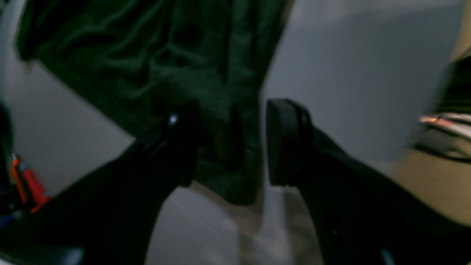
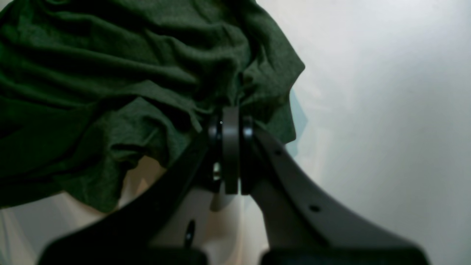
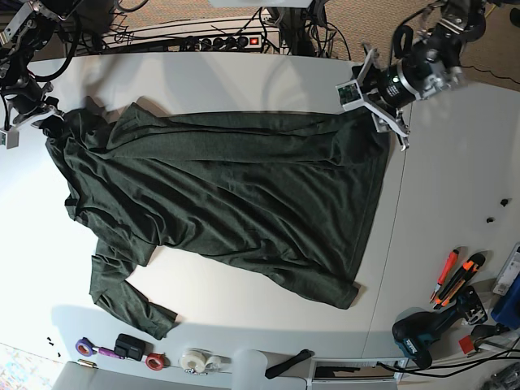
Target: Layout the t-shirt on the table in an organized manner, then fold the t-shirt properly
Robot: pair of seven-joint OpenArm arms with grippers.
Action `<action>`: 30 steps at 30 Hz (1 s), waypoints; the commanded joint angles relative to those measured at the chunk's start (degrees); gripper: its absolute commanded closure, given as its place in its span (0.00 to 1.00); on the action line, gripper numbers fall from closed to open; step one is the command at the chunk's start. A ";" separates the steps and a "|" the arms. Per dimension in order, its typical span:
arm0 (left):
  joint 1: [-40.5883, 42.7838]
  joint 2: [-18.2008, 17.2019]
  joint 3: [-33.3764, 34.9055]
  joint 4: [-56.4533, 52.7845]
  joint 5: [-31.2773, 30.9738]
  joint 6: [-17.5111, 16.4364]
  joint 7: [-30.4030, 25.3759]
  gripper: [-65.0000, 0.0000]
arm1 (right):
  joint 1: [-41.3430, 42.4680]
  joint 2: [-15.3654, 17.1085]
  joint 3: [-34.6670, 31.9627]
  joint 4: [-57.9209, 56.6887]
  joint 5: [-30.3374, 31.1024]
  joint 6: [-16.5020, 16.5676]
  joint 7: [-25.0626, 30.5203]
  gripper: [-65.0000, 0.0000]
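T-shirt: dark green, long-sleeved, spread across centre of white table in base view. Wrinkled; diagonal folds from upper left to lower right. One cuffed sleeve at lower left of frame, bent back toward lower edge of table. Hem edge toward right, just beside thin seam line dividing tabletop.

Right gripper: at upper left of base view, at shoulder corner of garment. Jaws closed, pinching bunched fold of fabric in right wrist view; cloth gathered into tight creases above the pads, remainder draped to left of frame over white surface.

Left gripper: at upper right of base view, at top corner of hem. Jaws apart in left wrist view, blurred; strip of green fabric hanging down between the two black fingers. Contact with cloth not discernible; no grip visible.

Other items: tape rolls along lower table edge; orange-handled cutters and drill at lower right; power strip and cables beyond upper edge.
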 commanded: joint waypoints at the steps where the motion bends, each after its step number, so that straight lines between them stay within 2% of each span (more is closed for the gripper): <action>1: -0.37 -0.76 0.76 -0.42 2.12 2.86 -1.29 0.55 | 0.33 1.42 0.48 0.81 1.14 0.81 1.27 1.00; 3: -1.07 -1.42 3.17 -2.47 5.66 8.63 -0.90 0.55 | 0.33 1.42 0.48 0.81 1.16 0.83 1.27 1.00; 5: -1.60 -2.12 5.03 -3.48 8.04 10.51 0.55 0.55 | 0.33 1.42 0.48 0.81 1.16 1.05 1.27 1.00; 10: -1.66 -4.37 8.31 -3.52 5.70 9.88 2.91 0.55 | 0.31 1.42 0.48 0.81 1.16 1.84 1.22 1.00; 16: -2.01 -4.39 10.03 -3.34 3.30 9.66 3.78 0.55 | 0.31 1.42 0.48 0.81 1.16 1.84 1.25 1.00; 20: -2.03 -4.39 10.12 -3.34 0.37 5.44 3.78 0.55 | 0.31 1.40 0.48 0.81 1.14 1.81 1.22 1.00; 30: -5.53 -4.35 10.12 -2.10 -9.64 4.17 5.18 0.55 | 0.31 1.38 0.46 0.81 1.14 1.84 1.18 1.00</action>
